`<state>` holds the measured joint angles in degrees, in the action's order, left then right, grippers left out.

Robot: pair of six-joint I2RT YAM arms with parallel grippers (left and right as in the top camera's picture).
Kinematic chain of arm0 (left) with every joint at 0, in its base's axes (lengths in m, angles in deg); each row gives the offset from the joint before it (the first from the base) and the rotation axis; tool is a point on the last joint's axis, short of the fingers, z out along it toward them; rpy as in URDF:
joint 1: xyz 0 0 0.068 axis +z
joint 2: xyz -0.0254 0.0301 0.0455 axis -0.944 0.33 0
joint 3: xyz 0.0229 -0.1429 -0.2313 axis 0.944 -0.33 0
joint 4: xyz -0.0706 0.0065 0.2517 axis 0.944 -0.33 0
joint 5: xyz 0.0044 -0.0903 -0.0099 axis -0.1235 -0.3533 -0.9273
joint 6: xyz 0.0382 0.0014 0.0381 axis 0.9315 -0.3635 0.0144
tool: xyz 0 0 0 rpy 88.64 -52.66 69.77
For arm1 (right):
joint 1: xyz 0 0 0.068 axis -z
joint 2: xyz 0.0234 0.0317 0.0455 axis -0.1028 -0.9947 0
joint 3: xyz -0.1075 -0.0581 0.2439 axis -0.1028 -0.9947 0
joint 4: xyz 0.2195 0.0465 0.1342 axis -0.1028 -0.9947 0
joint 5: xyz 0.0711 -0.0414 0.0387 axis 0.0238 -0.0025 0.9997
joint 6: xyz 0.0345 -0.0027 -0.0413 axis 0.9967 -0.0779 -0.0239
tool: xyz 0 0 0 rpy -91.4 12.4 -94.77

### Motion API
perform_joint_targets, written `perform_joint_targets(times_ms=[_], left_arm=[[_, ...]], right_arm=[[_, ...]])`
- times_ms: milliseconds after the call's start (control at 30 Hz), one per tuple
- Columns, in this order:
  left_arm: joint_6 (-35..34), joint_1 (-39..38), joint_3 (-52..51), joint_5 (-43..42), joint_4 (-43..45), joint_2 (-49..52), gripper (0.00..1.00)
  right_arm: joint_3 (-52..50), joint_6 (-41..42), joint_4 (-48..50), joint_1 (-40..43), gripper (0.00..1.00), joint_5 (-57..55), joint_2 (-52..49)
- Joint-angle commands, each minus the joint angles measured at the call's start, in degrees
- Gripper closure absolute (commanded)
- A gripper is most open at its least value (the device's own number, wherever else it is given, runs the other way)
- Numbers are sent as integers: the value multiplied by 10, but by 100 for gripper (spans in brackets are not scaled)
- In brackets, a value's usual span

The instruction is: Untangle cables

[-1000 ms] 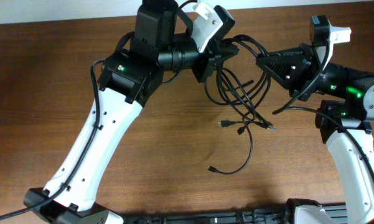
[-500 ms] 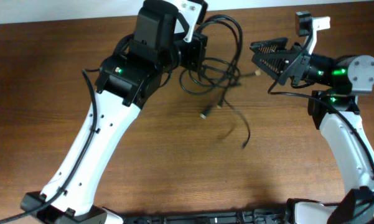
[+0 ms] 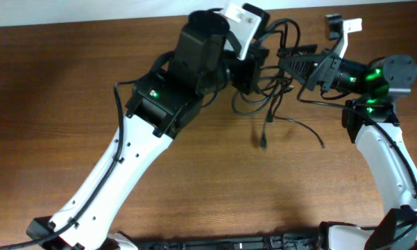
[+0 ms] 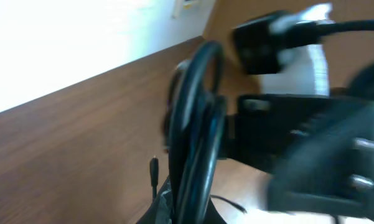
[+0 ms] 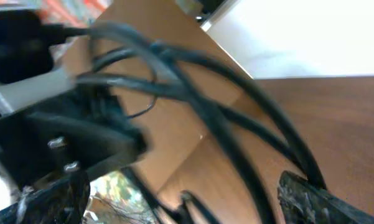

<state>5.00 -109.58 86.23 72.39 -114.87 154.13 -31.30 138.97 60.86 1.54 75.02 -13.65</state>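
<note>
while the cables (image 3: pixel 270 82) hang in a loose black knot over the far middle of the brown worktop (image 3: pixel 62 90), both arms meet around them from either side. the left claw (image 3: pixel 257 67) is clamped tight on the bundle, and from its own camera the cords (image 4: pixel 196 124) rise out of the pinch at the bottom of the picture as a thick, blurred sheaf of strands standing nearly upright. a small plug (image 4: pixel 154 171) dangles just to the left of that sheaf, clear of the wood behind it.

the right claw (image 3: pixel 286 61) points at the same knot from the right, its jaws spread wide. its wrist camera shows one finger (image 5: pixel 50 199) at the lower left and the other finger (image 5: pixel 311 199) at the lower right, well apart, with several cords (image 5: pixel 230 124) sweeping across the gap between them. one strand runs down close to the right-hand finger; i cannot tell whether it touches. nothing is pinched there.

from overhead, a few loops bulge out of the knot toward the near side. one strand drops toward the front and ends in a plug (image 3: pixel 263 144), and a thinner strand curves off to the right, its tip (image 3: pixel 322 146) near the right arm's white link (image 3: pixel 381 160).
</note>
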Motion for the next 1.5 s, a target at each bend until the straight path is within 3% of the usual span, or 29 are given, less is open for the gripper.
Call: perform_joint_targets(times_ms=[0,167,333,533,700,767,833,1067,1133,1233,1467], left_arm=[[13,-5,6,-62,10,-67,100],[17,-5,6,-79,1,-118,100],[32,-5,6,-128,1,-141,100],[65,-5,6,-130,-4,-172,100],[74,0,6,37,-34,-194,100],[74,0,6,127,-47,-194,100],[74,0,6,156,-49,-190,100],[66,0,6,166,-49,-157,100],[59,0,6,123,-46,-142,100],[50,-2,6,50,-22,-121,100],[28,-45,6,-33,12,-70,100]], right_arm=[[3,-89,-77,-2,5,-50,0],[3,-146,-167,-3,5,-98,0],[3,-162,-221,-3,5,-128,0],[3,-181,-289,-2,5,-178,0],[3,-181,-288,-3,5,-149,0],[3,-178,-259,-3,5,-85,1],[3,-172,-228,-3,5,-47,1],[3,-75,13,-4,5,29,9],[3,-53,71,-4,3,29,9],[3,-53,76,-4,1,26,9],[3,-56,76,-3,1,22,7]])
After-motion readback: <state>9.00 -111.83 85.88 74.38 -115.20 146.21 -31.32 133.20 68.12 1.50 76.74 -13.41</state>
